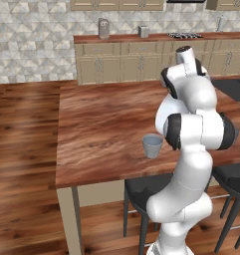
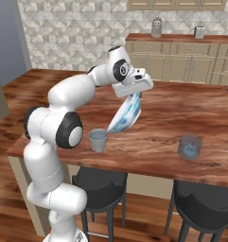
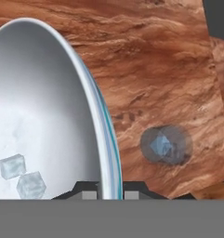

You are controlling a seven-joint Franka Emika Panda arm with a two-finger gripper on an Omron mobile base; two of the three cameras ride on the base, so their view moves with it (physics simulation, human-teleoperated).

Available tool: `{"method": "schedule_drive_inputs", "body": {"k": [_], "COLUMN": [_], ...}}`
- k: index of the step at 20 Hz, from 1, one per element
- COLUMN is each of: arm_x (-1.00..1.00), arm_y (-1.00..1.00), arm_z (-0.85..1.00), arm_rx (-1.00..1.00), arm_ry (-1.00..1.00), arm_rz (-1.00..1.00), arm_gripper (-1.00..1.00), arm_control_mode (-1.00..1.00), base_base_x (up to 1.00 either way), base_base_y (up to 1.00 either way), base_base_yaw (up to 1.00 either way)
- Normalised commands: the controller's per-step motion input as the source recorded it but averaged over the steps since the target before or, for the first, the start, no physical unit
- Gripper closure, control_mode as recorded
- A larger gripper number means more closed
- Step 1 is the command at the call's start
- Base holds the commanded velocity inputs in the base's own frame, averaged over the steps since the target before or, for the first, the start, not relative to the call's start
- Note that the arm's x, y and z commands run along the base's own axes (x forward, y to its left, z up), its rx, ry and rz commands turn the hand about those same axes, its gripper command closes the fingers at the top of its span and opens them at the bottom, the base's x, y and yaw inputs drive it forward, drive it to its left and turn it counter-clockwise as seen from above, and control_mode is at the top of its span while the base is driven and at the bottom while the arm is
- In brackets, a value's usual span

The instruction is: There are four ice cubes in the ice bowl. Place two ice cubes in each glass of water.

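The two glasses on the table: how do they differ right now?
The near glass stands close to the arm, right under the low edge of the tilted ice bowl that the gripper grips by its rim; the far glass stands apart. Ice cubes already show in the far glass; the near glass's inside is hard to see. Both are upright grey-blue tumblers, alike in size.

Pale blue-white glossy ice bowl (image 3: 48,107), grey-blue glass of water (image 2: 98,140), reddish-brown wood-grain counter (image 2: 181,113), lower frame.

ice cubes (image 3: 12,166): 2 in ice bowl (image 3: 48,107) (more in far glass) | glasses (image 2: 98,140): 2 | stools (image 2: 94,189): 2
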Motion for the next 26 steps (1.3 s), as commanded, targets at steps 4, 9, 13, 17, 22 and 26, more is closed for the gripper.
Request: {"method": "schedule_drive_inputs", "body": {"k": [4, 9, 13, 17, 22, 26], "arm_x": [0.00, 0.00, 0.00, 0.00, 0.00, 0.00], "arm_y": [0.18, 0.07, 0.11, 0.14, 0.03, 0.04], "arm_z": [0.00, 0.00, 0.00, 0.00, 0.00, 0.00], "arm_rx": [-0.04, -0.06, -0.05, -0.04, -0.02, -0.01], "arm_ry": [0.00, 0.00, 0.00, 0.00, 0.00, 0.00], "arm_rz": [0.00, 0.00, 0.00, 0.00, 0.00, 0.00], "arm_gripper": [1.00, 1.00, 1.00, 1.00, 1.00, 1.00], "arm_control_mode": [-1.00, -1.00, -1.00, -1.00, -1.00, -1.00], "base_base_x": [0.00, 0.00, 0.00, 0.00, 0.00, 0.00], "base_base_y": [0.00, 0.00, 0.00, 0.00, 0.00, 0.00], "base_base_yaw": [0.00, 0.00, 0.00, 0.00, 0.00, 0.00]}}
